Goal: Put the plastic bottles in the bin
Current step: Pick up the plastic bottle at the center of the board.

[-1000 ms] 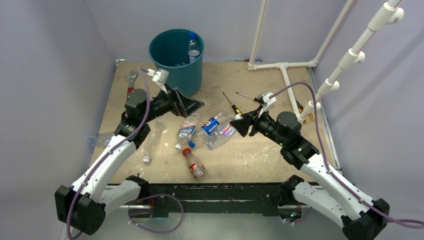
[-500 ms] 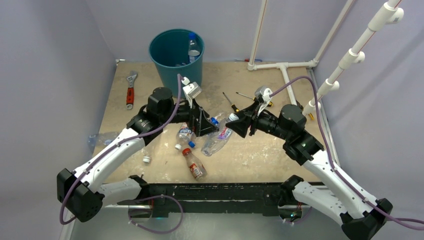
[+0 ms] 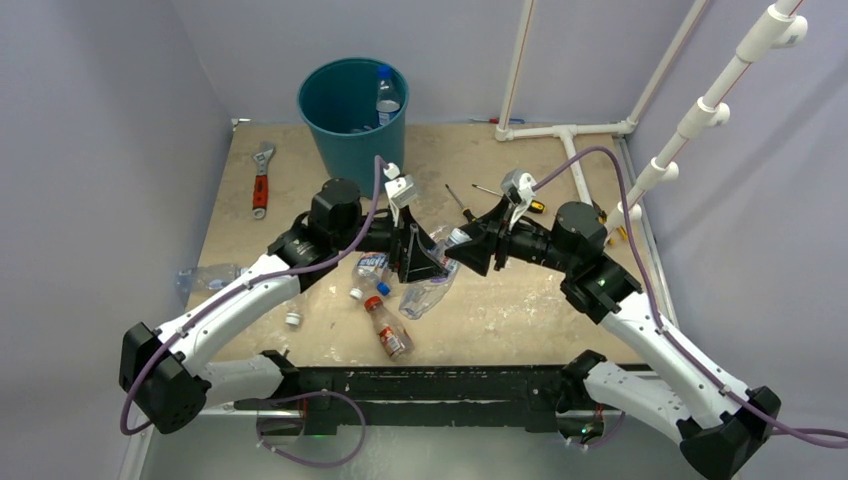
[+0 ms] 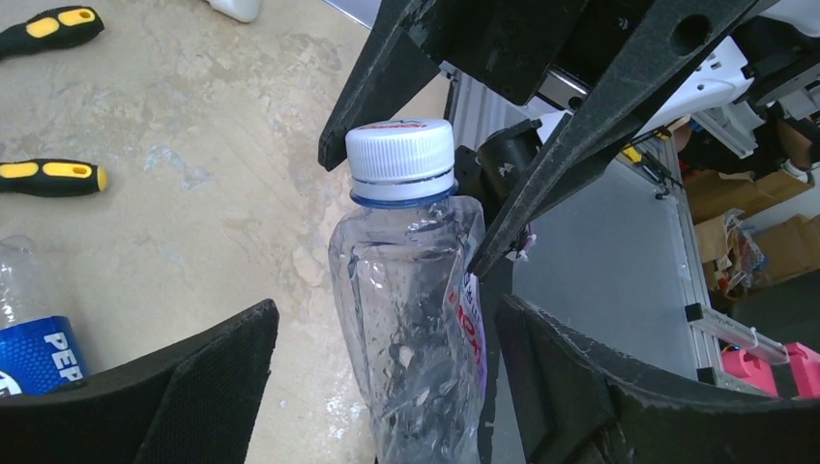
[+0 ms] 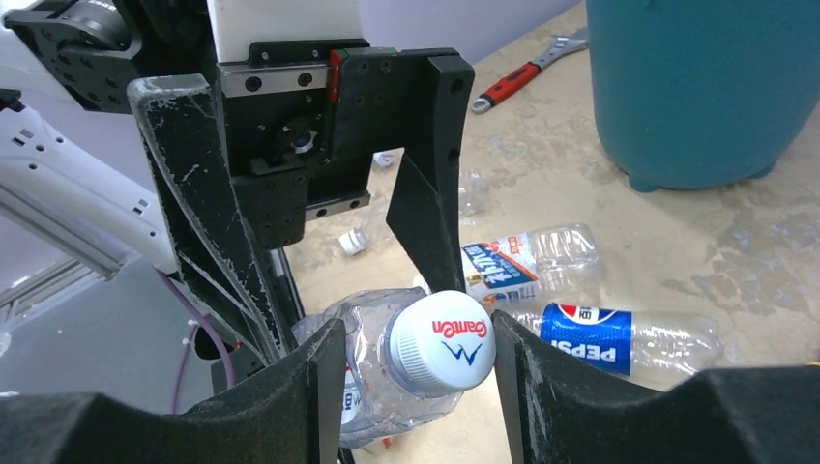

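Right fingers [image 5: 311, 387] were clenched on a white-capped bottle [image 4: 411, 290], one pad on each side of its cap and neck. They held it off the surface [image 3: 520, 300], over the middle, between the two arms. Its clear, crumpled body pointed toward the left arm. The left fingers [image 4: 203, 377] stood spread wide on either side of that body. A gap showed on each side, so they were released and not touching it.

The bin [image 3: 350, 150] sat at the far edge of the surface, left of centre and apart from the held bottle. A blue-capped bottle [image 3: 387, 95] stood upright inside it against the right wall.

More bottles lay on the surface beneath the arms:
- a Pepsi-labelled bottle [image 5: 619, 338] just beside a bottle with a blue-and-white label [image 5: 527, 261]
- a crushed clear bottle [image 3: 425, 295] under the left wrist
- a red-capped bottle [image 3: 386, 327] nearer the arm bases
- another clear bottle [image 3: 205, 275] at the left edge

Two yellow-and-black screwdrivers [image 4: 48, 176] lay beyond the right fingers. A red-handled wrench [image 3: 260, 180] lay at the far left.
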You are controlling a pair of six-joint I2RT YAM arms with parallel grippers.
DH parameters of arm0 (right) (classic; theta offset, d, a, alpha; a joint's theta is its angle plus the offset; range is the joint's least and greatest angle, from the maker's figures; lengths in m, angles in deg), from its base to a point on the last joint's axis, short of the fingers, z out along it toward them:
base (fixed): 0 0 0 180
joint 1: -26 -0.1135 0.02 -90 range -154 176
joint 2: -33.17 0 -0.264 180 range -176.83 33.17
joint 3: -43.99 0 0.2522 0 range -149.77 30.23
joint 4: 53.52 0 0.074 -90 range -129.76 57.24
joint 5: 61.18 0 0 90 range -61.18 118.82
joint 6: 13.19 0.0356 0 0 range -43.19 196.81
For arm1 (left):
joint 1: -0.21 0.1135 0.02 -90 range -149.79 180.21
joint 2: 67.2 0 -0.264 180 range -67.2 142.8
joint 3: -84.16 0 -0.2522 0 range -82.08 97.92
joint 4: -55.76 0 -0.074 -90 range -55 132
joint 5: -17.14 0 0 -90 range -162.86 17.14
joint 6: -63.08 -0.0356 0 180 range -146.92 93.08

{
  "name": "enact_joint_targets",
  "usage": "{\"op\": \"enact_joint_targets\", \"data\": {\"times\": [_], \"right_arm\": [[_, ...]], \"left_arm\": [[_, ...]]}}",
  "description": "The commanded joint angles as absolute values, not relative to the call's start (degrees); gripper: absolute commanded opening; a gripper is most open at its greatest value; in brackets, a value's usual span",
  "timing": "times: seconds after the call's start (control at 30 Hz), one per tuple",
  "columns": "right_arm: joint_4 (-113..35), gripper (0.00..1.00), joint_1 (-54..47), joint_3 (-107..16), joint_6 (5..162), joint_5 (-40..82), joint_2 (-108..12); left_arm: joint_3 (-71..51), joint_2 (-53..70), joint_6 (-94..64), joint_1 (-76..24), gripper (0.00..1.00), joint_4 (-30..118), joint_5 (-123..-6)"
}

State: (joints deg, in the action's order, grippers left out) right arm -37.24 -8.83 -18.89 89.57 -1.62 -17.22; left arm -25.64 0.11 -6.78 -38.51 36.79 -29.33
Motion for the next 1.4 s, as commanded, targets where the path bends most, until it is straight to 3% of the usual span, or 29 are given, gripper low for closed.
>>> {"op": "enact_joint_targets", "data": {"times": [0.0,0.23,0.37,0.5,0.63,0.87,1.07,1.37], "right_arm": [[-42.55,0.21,-8.87,-21.72,90.58,-4.99,-17.61],[-45.67,0.25,-8.82,-22.41,91.95,-7.95,-18.94],[-46.86,0.62,-8.87,-21.74,92.79,-8.38,-17.43],[-50.52,0.97,-8.89,-17.36,95.22,-6.47,-11.57],[-54.28,0.99,-8.89,-11.45,97.61,-3.37,-4.79],[-68.99,0.99,-8.86,-0.89,106.82,-5.25,-0.15],[-85.33,0.95,-8.98,1.82,114.71,-6.82,-4.70],[-104.43,0.94,-10.61,-0.67,125.41,-12.18,-16.28]], "left_arm": [[-26.69,-0.01,-5.57,-39.15,0.77,42.96,-26.78],[-28.04,0.42,-2.75,-39.35,0.36,47.60,-24.28],[-29.04,-0.32,-0.26,-39.40,0.17,52.03,-23.70],[-31.06,-2.04,4.82,-39.34,0.10,61.41,-25.74],[-31.97,-3.67,9.36,-39.35,0.03,69.20,-28.26],[-33.87,-7.95,17.13,-39.35,0.00,83.48,-36.50],[-37.99,-7.08,28.29,-39.38,0.00,102.72,-41.16],[-39.05,-4.48,31.74,-39.42,0.00,107.98,-41.42]]}}
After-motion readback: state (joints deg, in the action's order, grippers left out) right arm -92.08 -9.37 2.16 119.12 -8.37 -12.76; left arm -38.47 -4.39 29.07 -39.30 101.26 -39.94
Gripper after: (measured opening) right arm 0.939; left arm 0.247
